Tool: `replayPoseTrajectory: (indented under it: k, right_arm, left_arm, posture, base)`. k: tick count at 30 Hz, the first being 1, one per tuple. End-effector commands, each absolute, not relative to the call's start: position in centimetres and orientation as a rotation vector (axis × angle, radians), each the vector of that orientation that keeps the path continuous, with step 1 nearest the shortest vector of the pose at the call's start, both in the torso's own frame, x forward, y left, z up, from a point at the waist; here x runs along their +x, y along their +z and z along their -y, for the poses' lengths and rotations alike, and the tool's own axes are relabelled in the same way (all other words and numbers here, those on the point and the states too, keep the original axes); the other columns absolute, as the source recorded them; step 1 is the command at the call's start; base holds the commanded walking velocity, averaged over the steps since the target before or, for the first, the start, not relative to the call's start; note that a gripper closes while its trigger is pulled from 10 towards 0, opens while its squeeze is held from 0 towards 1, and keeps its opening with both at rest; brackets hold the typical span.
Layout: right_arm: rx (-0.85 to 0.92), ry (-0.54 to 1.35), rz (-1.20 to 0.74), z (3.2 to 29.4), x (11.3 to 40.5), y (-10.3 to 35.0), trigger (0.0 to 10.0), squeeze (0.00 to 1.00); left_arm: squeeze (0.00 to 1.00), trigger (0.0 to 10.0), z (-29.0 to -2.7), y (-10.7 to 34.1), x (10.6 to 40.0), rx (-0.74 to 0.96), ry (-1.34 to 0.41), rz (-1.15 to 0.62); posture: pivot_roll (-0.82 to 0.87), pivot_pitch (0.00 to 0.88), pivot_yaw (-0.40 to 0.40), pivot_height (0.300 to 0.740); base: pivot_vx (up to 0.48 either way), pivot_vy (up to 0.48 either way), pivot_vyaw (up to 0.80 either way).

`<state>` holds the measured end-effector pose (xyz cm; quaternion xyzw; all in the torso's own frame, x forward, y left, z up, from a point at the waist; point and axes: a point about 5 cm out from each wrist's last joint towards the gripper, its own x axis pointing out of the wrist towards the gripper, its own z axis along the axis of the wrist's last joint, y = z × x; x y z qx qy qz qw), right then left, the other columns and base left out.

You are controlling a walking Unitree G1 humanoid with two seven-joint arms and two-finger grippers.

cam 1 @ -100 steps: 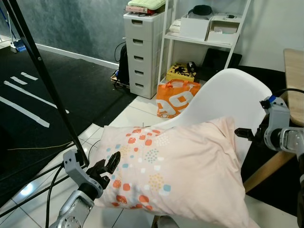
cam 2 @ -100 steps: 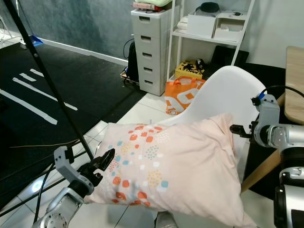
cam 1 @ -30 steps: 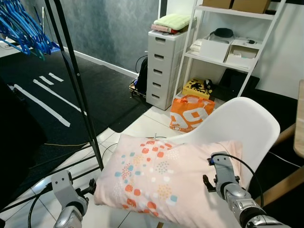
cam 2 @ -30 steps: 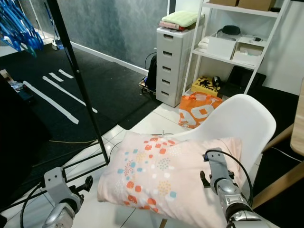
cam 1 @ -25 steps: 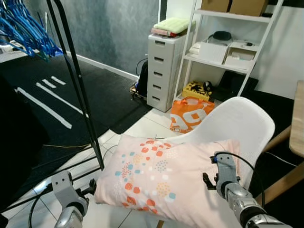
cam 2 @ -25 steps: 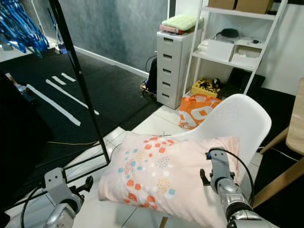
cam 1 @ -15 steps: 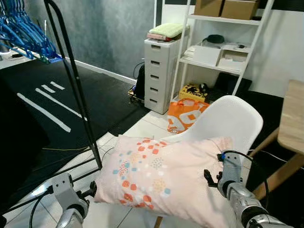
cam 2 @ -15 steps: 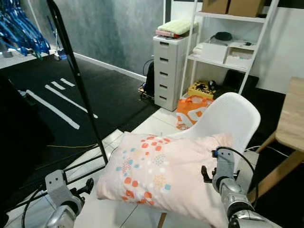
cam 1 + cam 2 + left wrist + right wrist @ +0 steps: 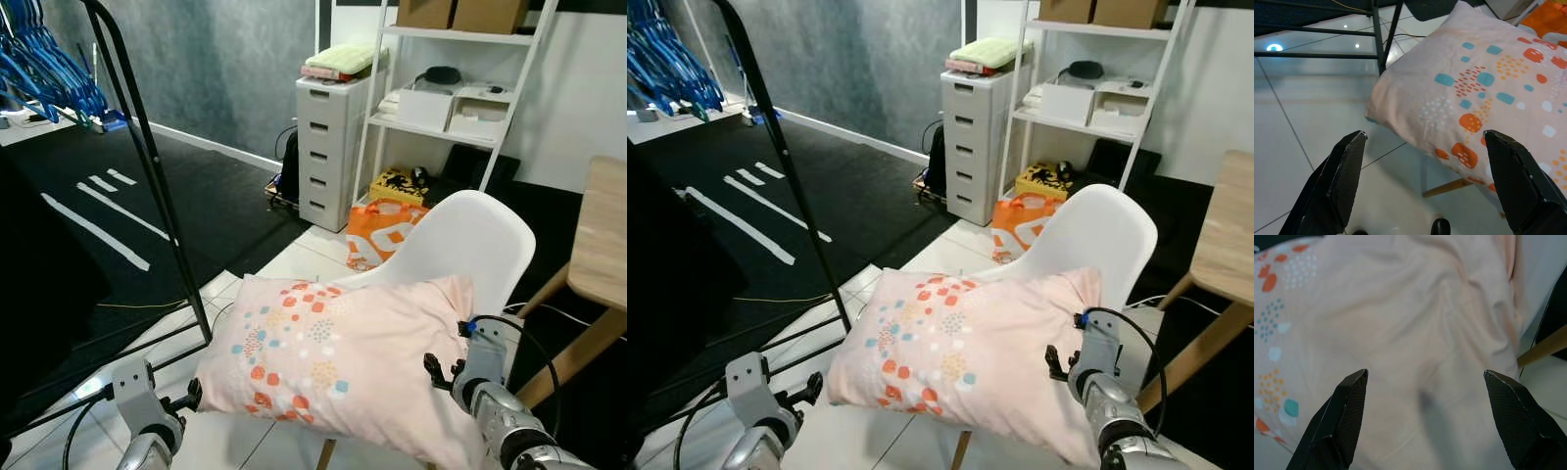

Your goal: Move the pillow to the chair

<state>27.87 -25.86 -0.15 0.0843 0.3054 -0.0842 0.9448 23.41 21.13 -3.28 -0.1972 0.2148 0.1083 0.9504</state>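
A black rack point(image 9: 147, 176) crosses the scene at 9 o'clock, over dark floor mat. At 7 o'clock the left gripper point(image 9: 1422, 188) hangs low over the tiles, fingers spread wide and holding nothing, just short of the pillow's near corner. The pillow point(image 9: 343, 362) lies at centre across the seat of the white chair point(image 9: 470, 245), its dotted end jutting out past the seat edge toward 8 o'clock, its other end against the backrest. At 5 o'clock the right gripper point(image 9: 1422, 423) sits by the pillow's plain end, fingers also wide apart and gripping nothing. Drawers point(image 9: 328, 147) and a shelf point(image 9: 451, 98) stand at 12 to 1 o'clock, with an orange bag point(image 9: 387, 225) below them.

By my reading the task is essentially done: the pillow rests on the chair, free of both grippers. What may remain is drawing the arms clear, and perhaps nudging the overhanging end further on.
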Motion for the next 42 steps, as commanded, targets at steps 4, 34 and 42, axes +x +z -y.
replayPoseTrajectory:
  k: [4, 34, 42]
  right_arm:
    - [0.207, -0.181, -0.653, 25.5, 27.4, -0.8, 10.0, 0.00]
    - [0.214, -0.198, -0.667, 26.4, 26.8, -0.9, 10.0, 0.00]
    - [0.217, -0.200, -0.667, 26.5, 26.8, -0.9, 10.0, 0.00]
  left_arm:
    - [0.00, 10.0, -21.6, -3.5, 23.1, -0.388, 0.222, -0.445]
    - [0.00, 10.0, -20.9, -4.0, 22.2, -0.420, 0.224, -0.423]
    - [0.00, 10.0, -20.9, -4.0, 22.2, -0.423, 0.222, -0.422]
  posture:
    - [-0.14, 0.000, -0.021, 0.740]
    - [-0.12, 0.000, -0.055, 0.740]
    - [-0.12, 0.000, -0.057, 0.740]
  base:
    - [-0.350, 0.000, 0.00]
    - [-0.472, 0.000, 0.00]
    - [-0.480, 0.000, 0.00]
